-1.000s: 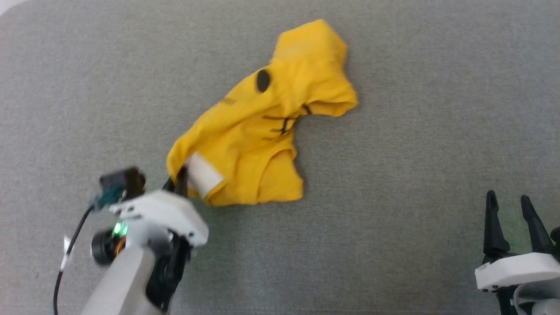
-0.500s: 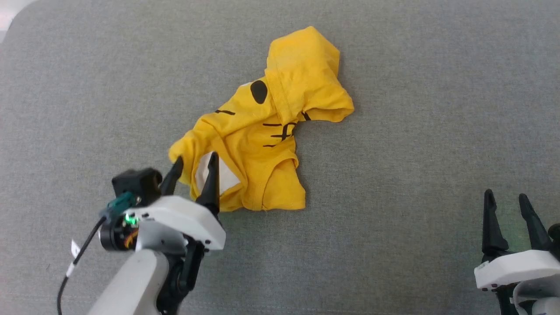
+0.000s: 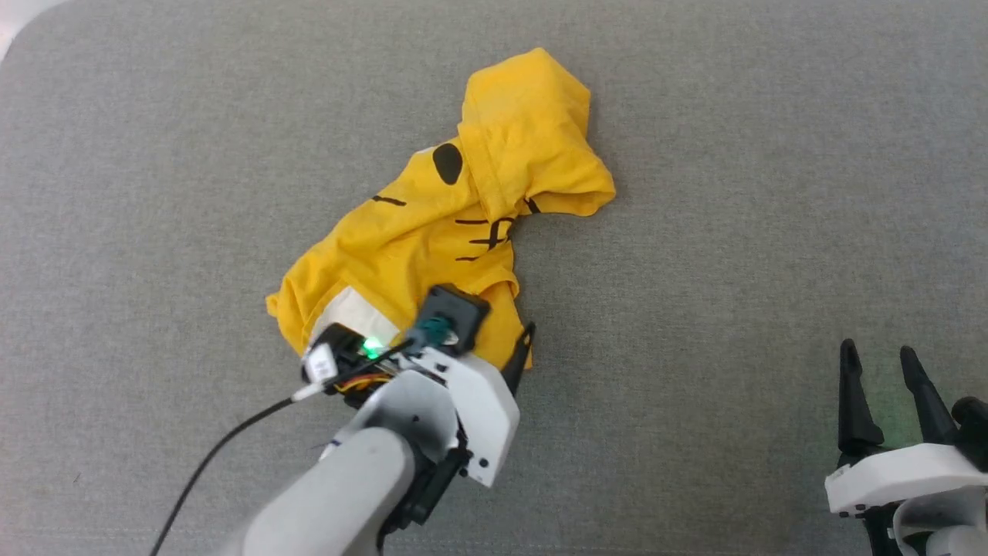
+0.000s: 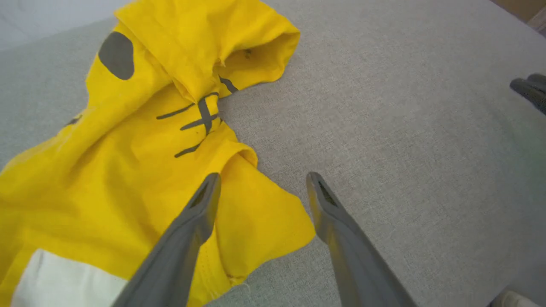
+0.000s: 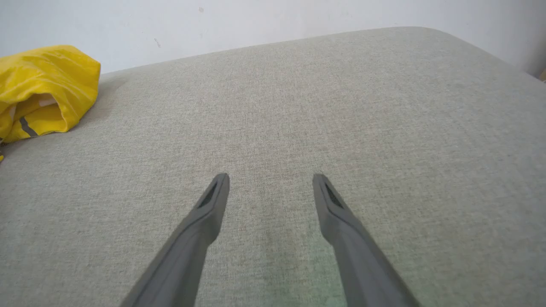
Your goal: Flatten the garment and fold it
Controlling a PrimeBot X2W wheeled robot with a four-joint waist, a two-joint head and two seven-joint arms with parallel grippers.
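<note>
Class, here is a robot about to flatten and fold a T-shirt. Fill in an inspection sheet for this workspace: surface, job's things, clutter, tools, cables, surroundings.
Surface: grey fabric surface, rounded corners, looks clean.
Job's things: yellow T-shirt, crumpled, not flat or folded; black marks and a white patch show.
Clutter: nothing seen.
Tools: left tool open at the shirt's near edge, one finger over cloth, the other over bare surface, holding nothing. Right tool open, empty, well apart from the shirt.
Cables: black cable hangs from the left wrist, clear of the shirt.
Surroundings: pale wall behind the surface.
</note>
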